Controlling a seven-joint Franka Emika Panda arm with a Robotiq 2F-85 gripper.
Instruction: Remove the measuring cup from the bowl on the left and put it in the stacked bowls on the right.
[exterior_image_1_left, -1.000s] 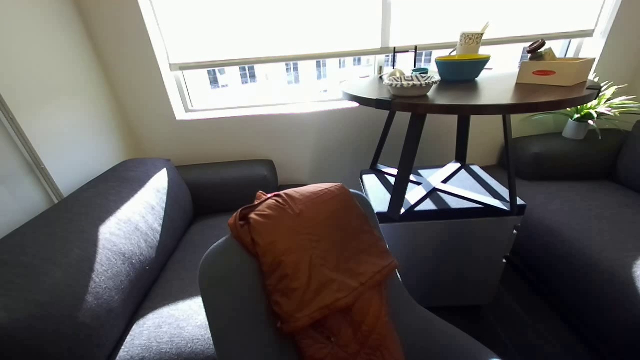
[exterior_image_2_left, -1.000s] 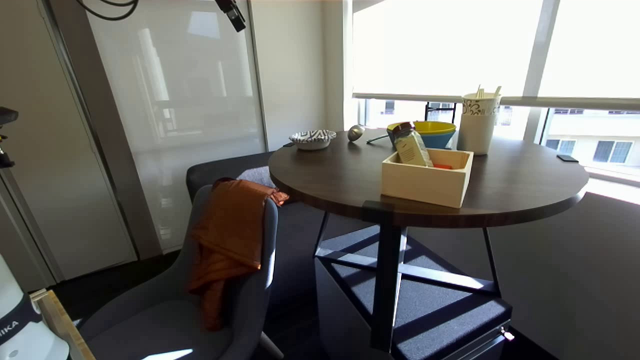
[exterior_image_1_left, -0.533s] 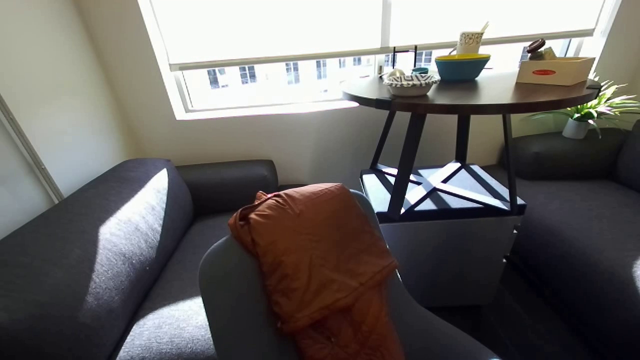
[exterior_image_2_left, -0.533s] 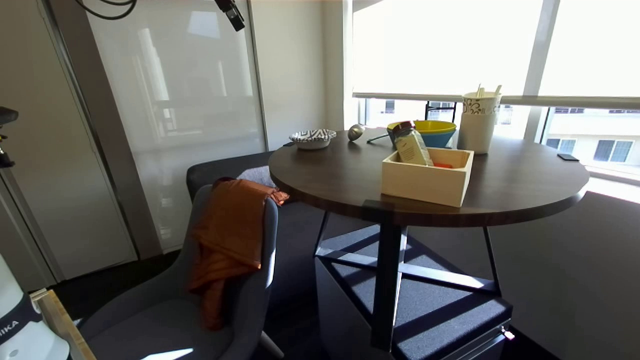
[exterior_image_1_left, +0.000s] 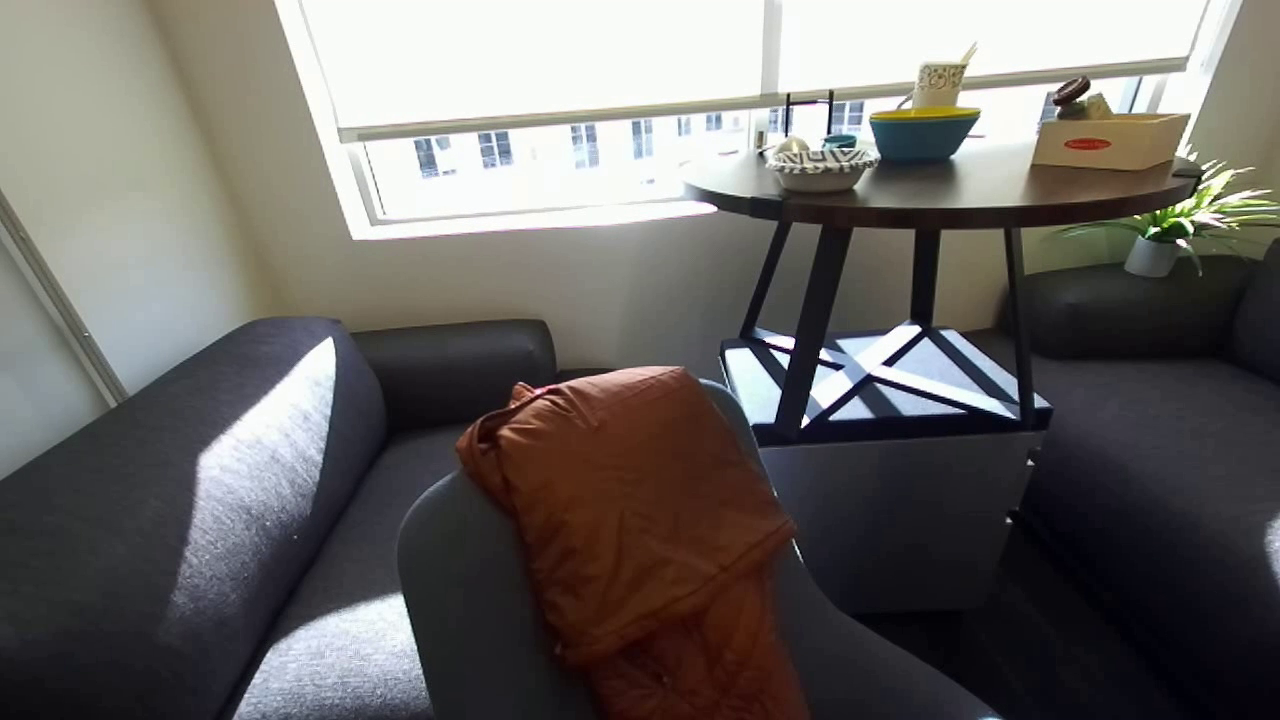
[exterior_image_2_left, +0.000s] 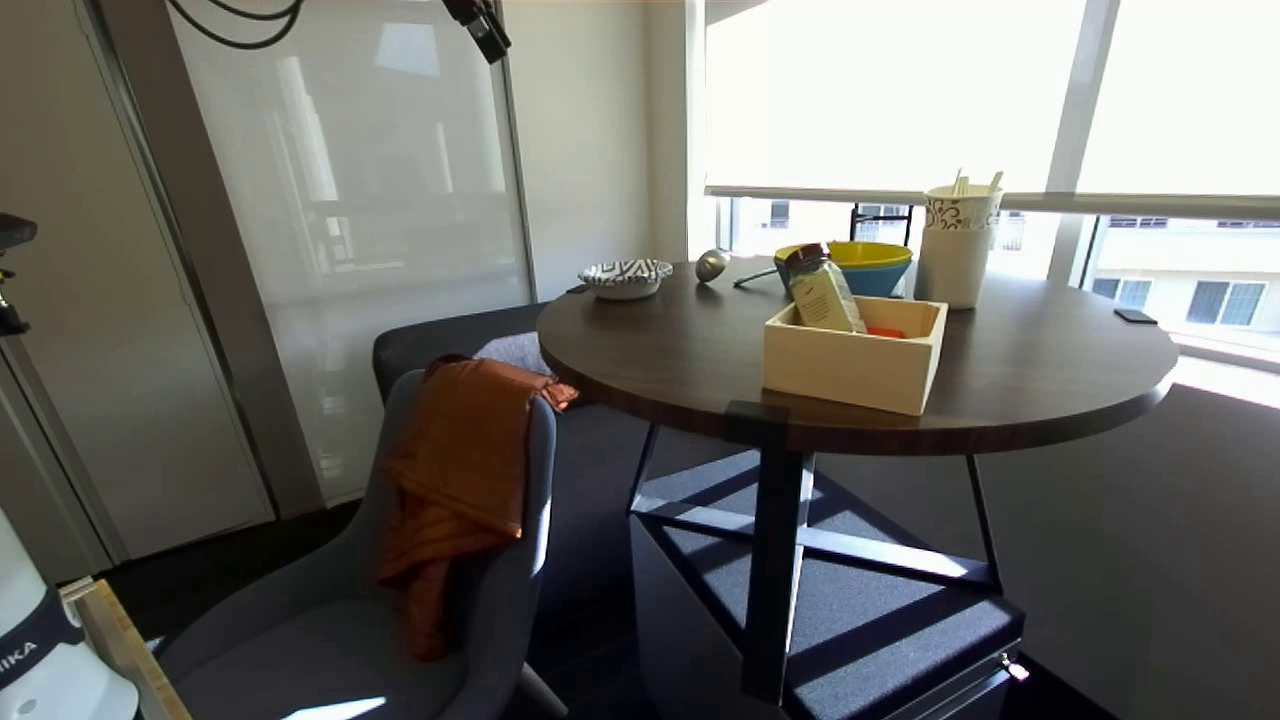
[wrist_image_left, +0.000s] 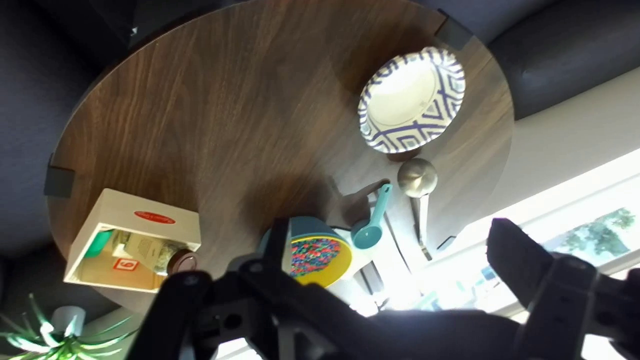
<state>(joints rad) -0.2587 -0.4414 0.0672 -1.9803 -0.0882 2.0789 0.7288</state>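
Note:
The teal measuring cup (wrist_image_left: 367, 235) sits on the table beside the stacked bowls, outside both bowls. It shows behind the patterned bowl in an exterior view (exterior_image_1_left: 840, 142), and its handle shows in an exterior view (exterior_image_2_left: 756, 277). The black-and-white patterned bowl (wrist_image_left: 412, 102) looks empty; it is in both exterior views (exterior_image_1_left: 822, 177) (exterior_image_2_left: 626, 281). The stacked blue and yellow bowls (wrist_image_left: 334, 265) hold small multicoloured bits and show in both exterior views (exterior_image_1_left: 924, 136) (exterior_image_2_left: 870, 265). My gripper (wrist_image_left: 390, 225) is open and empty above the table; a dark part of it shows at the top edge (exterior_image_2_left: 490, 38).
A metal ladle (wrist_image_left: 418, 178) lies between the measuring cup and patterned bowl. A wooden box (exterior_image_2_left: 850, 365) with a jar (exterior_image_2_left: 825, 290) stands near the table's edge. A tall utensil holder (exterior_image_2_left: 958, 245) stands behind the stacked bowls. A chair with an orange jacket (exterior_image_1_left: 640, 510) stands before the table.
The dark gripper part and the cable at the top of an exterior view have shifted slightly to the right. The objects on the table have not moved.

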